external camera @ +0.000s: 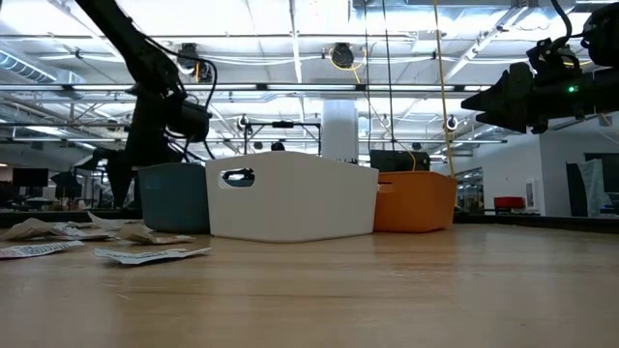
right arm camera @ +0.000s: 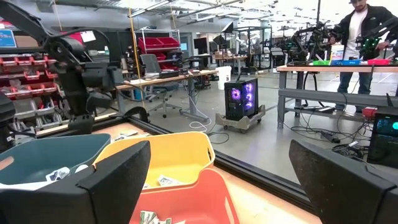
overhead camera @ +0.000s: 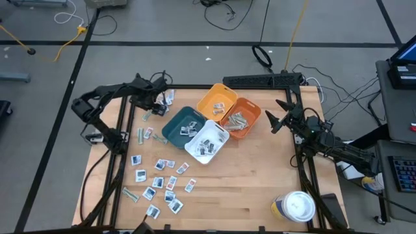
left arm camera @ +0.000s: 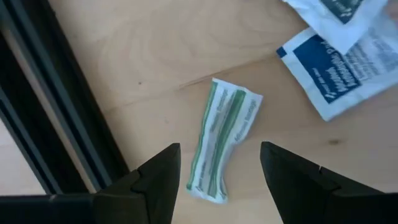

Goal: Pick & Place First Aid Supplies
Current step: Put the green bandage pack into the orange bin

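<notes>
Straddling a green-striped strip [left arm camera: 221, 140], left gripper [left arm camera: 219, 180] fingers parted.

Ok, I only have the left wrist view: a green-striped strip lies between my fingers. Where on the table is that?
Observer: The left gripper is at the table's far left corner, beside the teal bin, over the strip.
Operator: Does any bin already hold strips like it?
Observer: Yes, the orange bin holds several.
Operator: Is the right arm in my way?
Observer: No, the right gripper hangs open at the table's right edge, beyond the orange bin.
</notes>
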Action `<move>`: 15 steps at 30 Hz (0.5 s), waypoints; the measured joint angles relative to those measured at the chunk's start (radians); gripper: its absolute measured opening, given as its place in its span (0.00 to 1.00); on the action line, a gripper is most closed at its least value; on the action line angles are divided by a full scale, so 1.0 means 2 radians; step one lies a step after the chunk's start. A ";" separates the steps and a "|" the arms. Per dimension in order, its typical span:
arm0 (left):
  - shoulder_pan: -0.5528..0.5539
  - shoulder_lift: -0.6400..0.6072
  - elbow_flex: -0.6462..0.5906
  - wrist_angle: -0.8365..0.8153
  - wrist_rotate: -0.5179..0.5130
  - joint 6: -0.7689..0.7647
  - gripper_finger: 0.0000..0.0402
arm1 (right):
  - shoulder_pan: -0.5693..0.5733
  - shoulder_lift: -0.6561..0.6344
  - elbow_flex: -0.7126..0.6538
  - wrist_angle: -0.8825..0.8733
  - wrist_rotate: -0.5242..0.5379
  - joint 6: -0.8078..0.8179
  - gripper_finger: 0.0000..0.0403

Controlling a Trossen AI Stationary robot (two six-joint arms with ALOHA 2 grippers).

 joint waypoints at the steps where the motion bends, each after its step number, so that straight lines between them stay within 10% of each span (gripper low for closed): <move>1: 0.000 0.006 0.000 0.002 -0.002 0.002 0.55 | 0.000 0.000 0.000 0.000 0.000 0.000 0.94; 15: -0.001 0.040 -0.018 0.019 0.004 0.031 0.36 | 0.000 0.000 0.000 0.000 0.000 0.000 0.94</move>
